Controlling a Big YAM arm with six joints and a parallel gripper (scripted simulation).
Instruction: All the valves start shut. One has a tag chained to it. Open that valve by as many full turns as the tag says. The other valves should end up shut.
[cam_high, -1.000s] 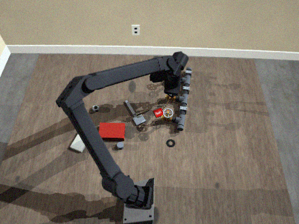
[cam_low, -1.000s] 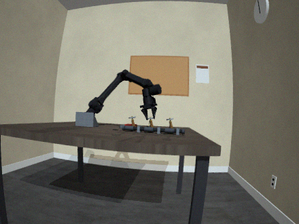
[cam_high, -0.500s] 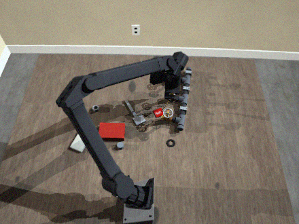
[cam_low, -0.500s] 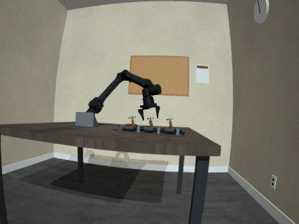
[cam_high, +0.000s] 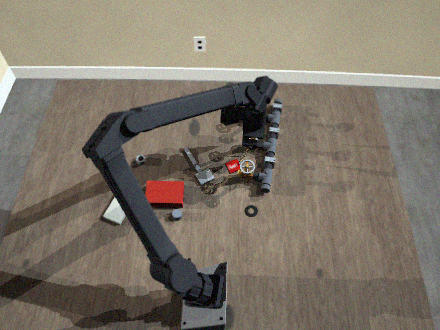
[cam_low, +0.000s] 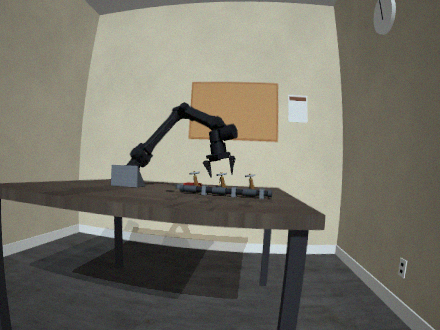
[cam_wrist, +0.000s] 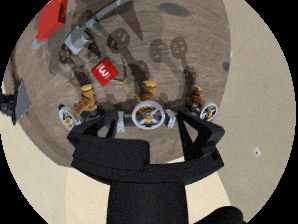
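A grey pipe (cam_high: 270, 150) (cam_low: 243, 192) (cam_wrist: 120, 123) lies on the table and carries three upright brass valves with handwheels. In the wrist view they show as the left valve (cam_wrist: 67, 117), the middle valve (cam_wrist: 147, 116) and the right valve (cam_wrist: 208, 112). A red tag (cam_high: 232, 165) (cam_wrist: 104, 71) lies on the table beside the left and middle valves. A thin chain runs from it toward the middle valve. My gripper (cam_low: 219, 169) (cam_wrist: 147, 113) (cam_high: 255, 134) is open. It hangs just above the middle valve (cam_low: 221, 175), with a finger on each side and not touching the wheel. The end valve (cam_high: 246, 166) shows clear of the arm.
A red box (cam_high: 165, 192), a grey bracket (cam_high: 199, 170), a black ring (cam_high: 251, 210), two small grey cylinders (cam_high: 176, 214) (cam_high: 140, 159) and a white block (cam_high: 115, 211) lie on the table left of the pipe. The arm's base (cam_high: 205, 300) stands at the near edge.
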